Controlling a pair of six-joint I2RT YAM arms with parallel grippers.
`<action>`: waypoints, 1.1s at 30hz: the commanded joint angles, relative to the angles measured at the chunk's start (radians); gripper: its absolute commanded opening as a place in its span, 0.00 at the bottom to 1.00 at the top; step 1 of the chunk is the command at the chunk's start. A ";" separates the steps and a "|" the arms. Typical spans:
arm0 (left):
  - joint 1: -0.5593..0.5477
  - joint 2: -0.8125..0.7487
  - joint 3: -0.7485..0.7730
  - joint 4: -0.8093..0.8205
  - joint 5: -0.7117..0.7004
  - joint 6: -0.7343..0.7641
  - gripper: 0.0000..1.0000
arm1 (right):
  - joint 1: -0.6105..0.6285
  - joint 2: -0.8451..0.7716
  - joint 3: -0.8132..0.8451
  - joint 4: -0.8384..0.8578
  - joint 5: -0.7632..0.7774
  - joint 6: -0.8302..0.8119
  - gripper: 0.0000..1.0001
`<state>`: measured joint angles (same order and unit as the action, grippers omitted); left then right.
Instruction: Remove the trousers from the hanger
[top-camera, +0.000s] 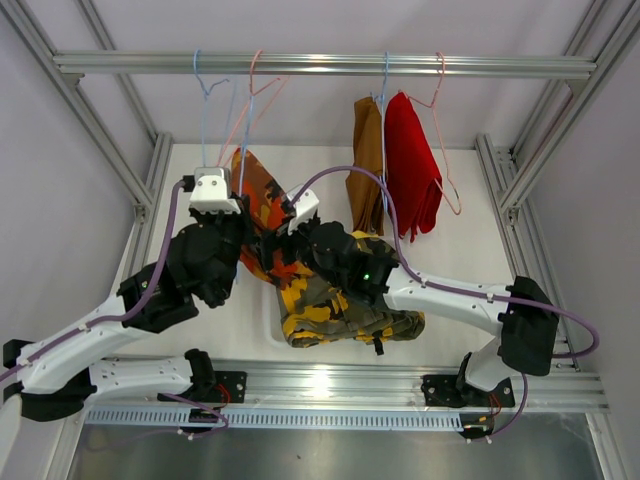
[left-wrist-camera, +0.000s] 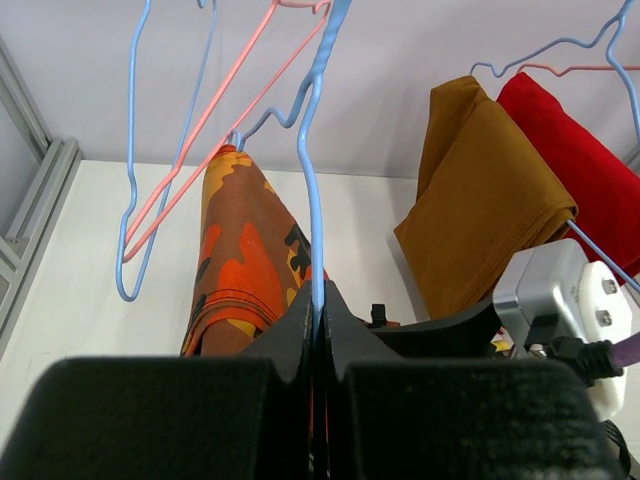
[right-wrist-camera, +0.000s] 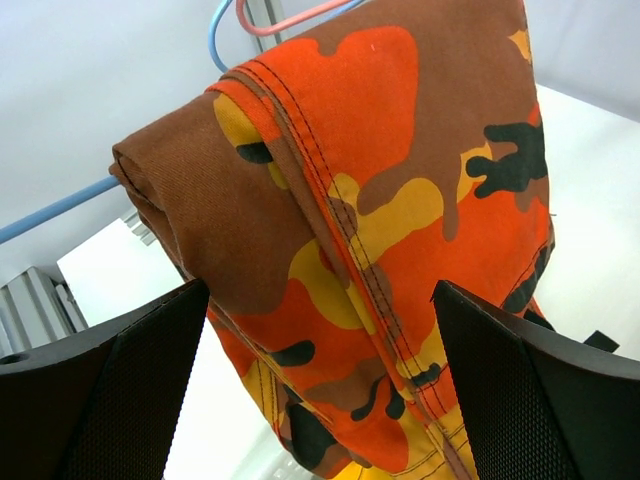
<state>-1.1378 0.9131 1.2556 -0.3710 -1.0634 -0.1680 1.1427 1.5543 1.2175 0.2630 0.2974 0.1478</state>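
The orange-red patterned trousers hang folded over a blue hanger on the rail. My left gripper is shut on that hanger's wire, at the left edge of the trousers. My right gripper is open, one finger on each side of the hanging orange-red trousers, not closed on them. The brown trousers and red trousers hang on hangers at the right. The grey-green/yellow camouflage trousers lie in the basket below.
Empty blue and pink hangers hang on the rail at the left. The white mesh basket sits between the arms. Aluminium frame posts stand on both sides.
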 joint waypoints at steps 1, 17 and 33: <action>-0.014 -0.003 0.034 0.040 0.017 -0.028 0.01 | -0.009 0.026 0.045 0.051 -0.007 -0.002 1.00; -0.014 -0.002 0.034 0.038 0.023 -0.022 0.01 | -0.031 0.049 0.053 0.067 0.005 -0.019 1.00; -0.014 0.006 0.028 0.046 0.017 -0.013 0.01 | 0.000 0.244 0.252 0.174 0.141 -0.136 0.99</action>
<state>-1.1381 0.9230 1.2556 -0.3885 -1.0634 -0.1673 1.1355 1.8015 1.4105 0.3382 0.3912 0.0517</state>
